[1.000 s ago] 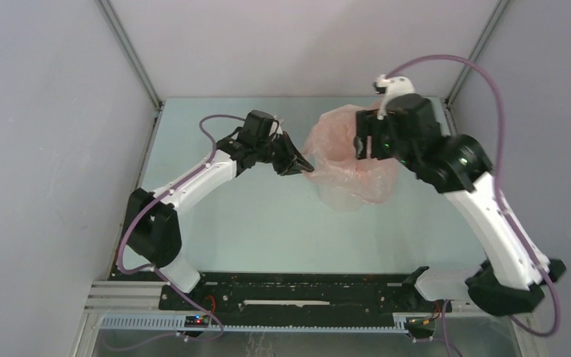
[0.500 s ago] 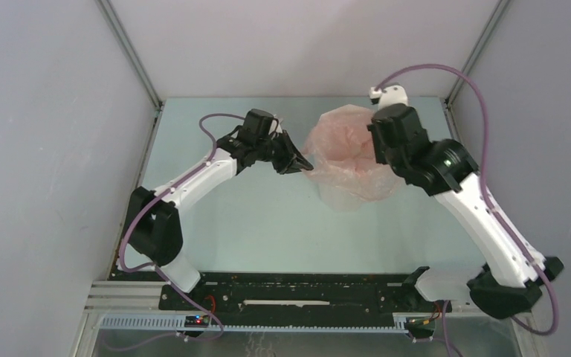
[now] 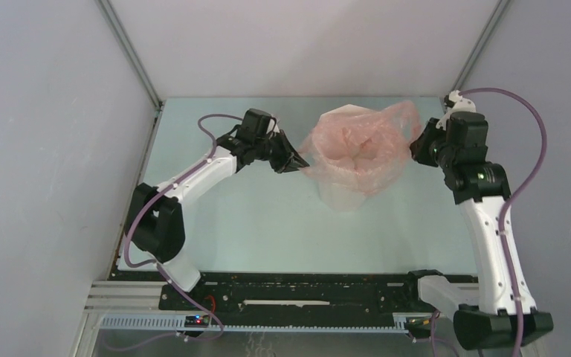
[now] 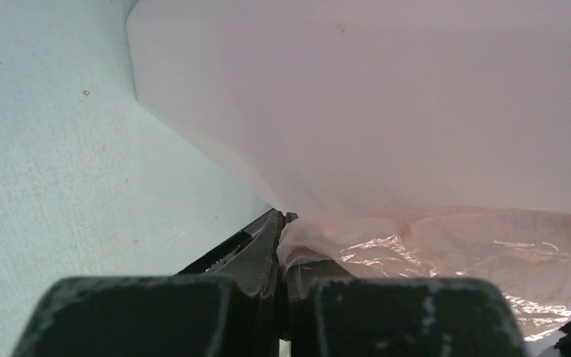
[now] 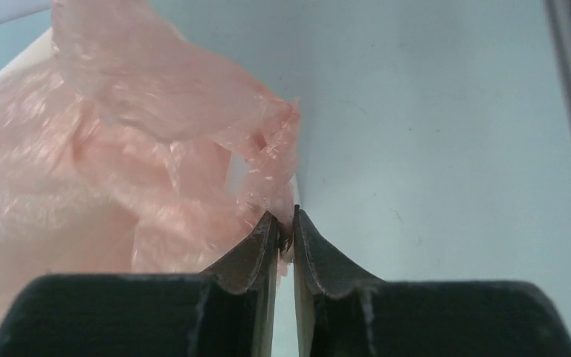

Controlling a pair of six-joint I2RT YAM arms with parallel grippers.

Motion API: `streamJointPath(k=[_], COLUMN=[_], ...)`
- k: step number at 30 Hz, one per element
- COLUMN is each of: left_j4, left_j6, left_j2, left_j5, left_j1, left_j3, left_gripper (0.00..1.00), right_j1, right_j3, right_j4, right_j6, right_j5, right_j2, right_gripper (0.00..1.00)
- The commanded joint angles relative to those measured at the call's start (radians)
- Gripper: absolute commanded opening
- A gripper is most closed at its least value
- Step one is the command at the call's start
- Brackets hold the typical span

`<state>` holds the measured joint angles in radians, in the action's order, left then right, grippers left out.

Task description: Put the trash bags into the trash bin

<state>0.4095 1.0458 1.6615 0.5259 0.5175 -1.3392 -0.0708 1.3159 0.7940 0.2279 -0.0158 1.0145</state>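
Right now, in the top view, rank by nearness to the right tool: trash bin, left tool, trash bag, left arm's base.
1. trash bag, pinched in right tool
2. trash bin, centre
3. left tool, left of bin
4. left arm's base, near left

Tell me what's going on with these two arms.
Both arms hold a pink trash bag over the white trash bin. The left gripper pinches the film at the bin's left rim, jaws shut. The right gripper, also shut, holds the opposite edge stretched out to the right of the bin. The bag drapes loosely over the bin's mouth.
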Motion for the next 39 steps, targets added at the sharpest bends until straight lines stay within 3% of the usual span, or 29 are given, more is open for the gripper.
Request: streamJointPath(k=[1, 5, 11, 15, 18, 22, 28, 35, 39], left_j4=[-0.007, -0.006, 0.010, 0.022, 0.036, 0.041, 0.047, 0.070, 0.080], left_j6=[-0.025, -0.030, -0.070, -0.110, -0.131, -0.140, -0.144, -0.152, -0.159], left_j2=[0.005, 0.009, 0.039, 0.071, 0.093, 0.109, 0.095, 0.091, 0.091], left_j5=[-0.003, -0.010, -0.036, -0.046, -0.052, -0.044, -0.032, -0.014, -0.007], left_j1=[-0.001, -0.001, -0.001, -0.001, -0.001, -0.001, -0.001, -0.002, -0.002], left_j3=[-0.073, -0.071, -0.094, -0.122, -0.136, -0.142, -0.155, -0.157, -0.164], left_gripper=[0.04, 0.04, 0.04, 0.04, 0.04, 0.05, 0.06, 0.06, 0.06], right_j1=[0.059, 0.108, 0.129, 0.131, 0.130, 0.155, 0.218, 0.223, 0.208], right_j3=[-0.014, -0.014, -0.013, -0.013, -0.022, 0.000, 0.060, 0.289, 0.391], right_j4=[-0.129, -0.195, -0.257, -0.234, -0.224, -0.112, 0.033, 0.135, 0.099], right_j6=[0.076, 0.144, 0.178, 0.142, 0.122, 0.103, 0.097, 0.135, 0.169], right_j5=[0.123, 0.127, 0.190, 0.313, 0.393, 0.386, 0.314, 0.265, 0.385], right_j2=[0.091, 0.163, 0.267, 0.370, 0.410, 0.409, 0.228, 0.270, 0.348], right_gripper=[0.20, 0.13, 0.14, 0.14, 0.19, 0.32, 0.66, 0.69, 0.74])
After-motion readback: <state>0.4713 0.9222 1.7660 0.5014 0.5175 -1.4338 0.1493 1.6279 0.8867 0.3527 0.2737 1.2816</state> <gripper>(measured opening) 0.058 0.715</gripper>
